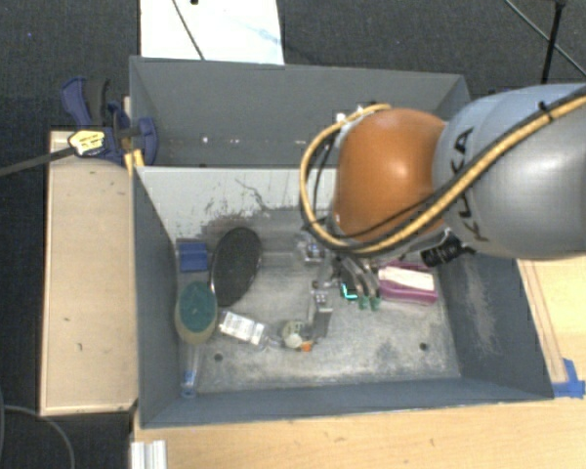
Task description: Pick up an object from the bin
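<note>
The gripper hangs low over the floor of the grey metal bin, beneath the arm's orange wrist cover. Nothing shows lifted in it. Whether it is released or clenched cannot be told from this angle.

Just beside its tip, on the side away from the arm, lies a small pale round thing with an orange bit. I cannot tell whether the two touch. Being the nearest, this is the likeliest pick in my judgement, though no grasp is visible.

Farther out on that same side lies a crumpled white packet. Beyond it are a round green-topped piece, a blue block and a dark grey oval object, all well apart from the gripper. On the opposite side, under the arm, a pink and white flat box lies near.

As for progress, the reach into the bin and the descent to the floor look done. Closing on a thing, securing it and raising it clear of the bin are all left to do. Every object I can see rests on the bin floor, so the pick itself is not yet made.
</note>
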`<action>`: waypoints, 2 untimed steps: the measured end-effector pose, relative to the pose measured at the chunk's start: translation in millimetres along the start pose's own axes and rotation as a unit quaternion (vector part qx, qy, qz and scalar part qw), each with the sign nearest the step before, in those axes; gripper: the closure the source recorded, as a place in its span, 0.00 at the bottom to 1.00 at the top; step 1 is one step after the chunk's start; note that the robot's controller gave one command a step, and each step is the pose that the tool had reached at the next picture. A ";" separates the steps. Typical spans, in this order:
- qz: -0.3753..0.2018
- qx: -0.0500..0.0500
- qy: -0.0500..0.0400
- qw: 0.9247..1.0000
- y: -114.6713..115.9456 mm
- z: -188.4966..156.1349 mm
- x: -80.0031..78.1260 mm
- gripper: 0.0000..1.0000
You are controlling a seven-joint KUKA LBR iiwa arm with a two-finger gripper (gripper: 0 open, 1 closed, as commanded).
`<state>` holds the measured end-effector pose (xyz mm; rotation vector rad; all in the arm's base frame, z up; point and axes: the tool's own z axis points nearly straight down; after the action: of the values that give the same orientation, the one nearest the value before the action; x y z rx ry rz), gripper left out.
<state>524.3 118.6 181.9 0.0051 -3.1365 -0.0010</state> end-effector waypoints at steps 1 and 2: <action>0.011 0.001 0.001 1.000 -19.6 116.1 6.5 0.00; 0.013 0.000 -0.003 1.000 -18.7 111.7 4.3 1.00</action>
<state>519.5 100.0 70.2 -0.0367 -3.1426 -0.0024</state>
